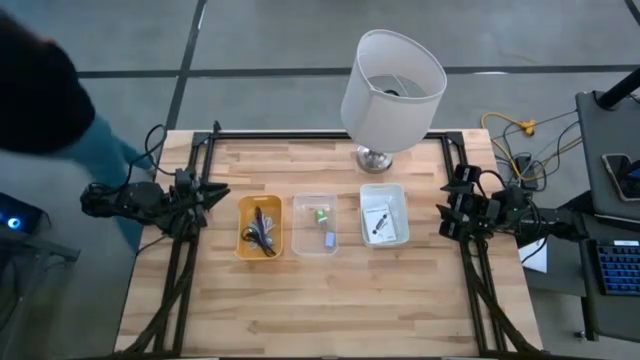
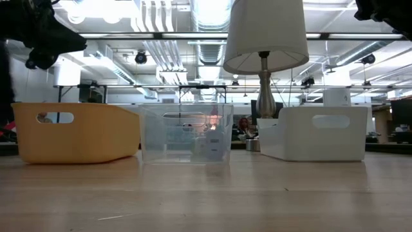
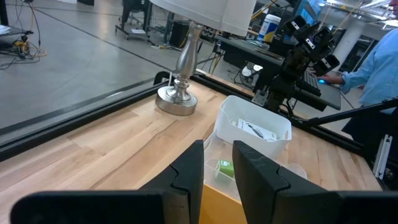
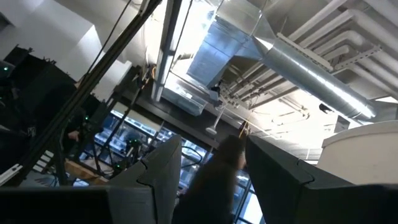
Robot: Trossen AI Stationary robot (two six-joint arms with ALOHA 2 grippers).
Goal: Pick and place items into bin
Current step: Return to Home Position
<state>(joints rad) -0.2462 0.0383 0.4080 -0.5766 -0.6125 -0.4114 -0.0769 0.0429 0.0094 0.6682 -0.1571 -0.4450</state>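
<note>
Three small bins stand in a row mid-table. The yellow bin [image 1: 259, 227] [image 2: 77, 132] holds black and purple cords [image 1: 262, 232]. The clear bin [image 1: 316, 224] [image 2: 187, 135] holds a green piece [image 1: 321, 213] [image 3: 225, 168] and a small light blue piece [image 1: 329, 239]. The white bin [image 1: 384, 214] [image 3: 254, 127] holds a white flat packet with dark parts [image 1: 379, 221]. My left gripper [image 1: 215, 192] [image 3: 217, 171] hovers left of the yellow bin, mostly shut and empty. My right gripper [image 1: 447, 208] [image 4: 211, 162] waits right of the white bin, tipped upward, open and empty.
A large white lamp [image 1: 392, 90] [image 2: 265, 38] stands on its metal foot [image 3: 177, 99] behind the bins, near the far edge. A person [image 1: 45, 95] stands off the table's far left corner. Black frame rails [image 1: 190, 260] run along both sides. Bare wood lies in front of the bins.
</note>
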